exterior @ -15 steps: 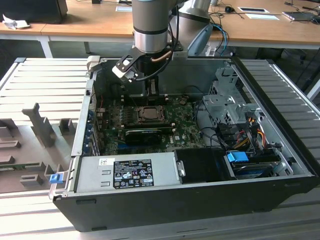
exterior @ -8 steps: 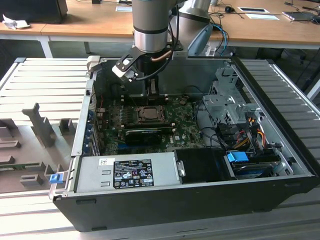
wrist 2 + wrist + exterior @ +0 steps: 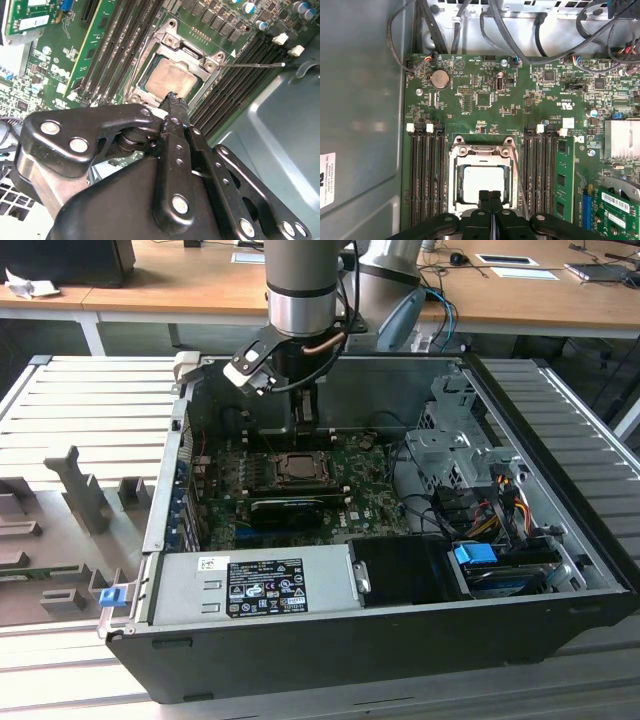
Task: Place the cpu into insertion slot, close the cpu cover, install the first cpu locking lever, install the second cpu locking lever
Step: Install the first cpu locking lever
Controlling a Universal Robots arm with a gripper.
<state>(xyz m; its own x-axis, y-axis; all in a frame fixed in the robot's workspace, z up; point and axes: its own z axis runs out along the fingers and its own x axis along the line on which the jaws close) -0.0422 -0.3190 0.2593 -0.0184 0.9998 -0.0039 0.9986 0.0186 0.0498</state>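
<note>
The cpu (image 3: pixel 482 181) lies in the insertion slot (image 3: pixel 454 186) on the green board, its silvery-beige top showing through the window of the cpu cover (image 3: pixel 481 152), which lies flat over it. In the second wrist view the cpu (image 3: pixel 171 80) sits framed by the cover (image 3: pixel 176 46). My gripper (image 3: pixel 489 195) is shut with nothing between its fingers, its tips just over the socket's edge. The shut tips (image 3: pixel 173 98) hang above the cover's rim. A thin lever rod (image 3: pixel 252 64) sticks out sideways from the socket across the memory slots. From outside, the gripper (image 3: pixel 305 416) hangs above the socket (image 3: pixel 300 468).
Long black memory slots (image 3: pixel 427 175) flank the socket on both sides. A long black card (image 3: pixel 290 508) sits in front of it. Case walls (image 3: pixel 165 490), a power supply (image 3: pixel 250 585) and drive cables (image 3: pixel 490 510) enclose the board.
</note>
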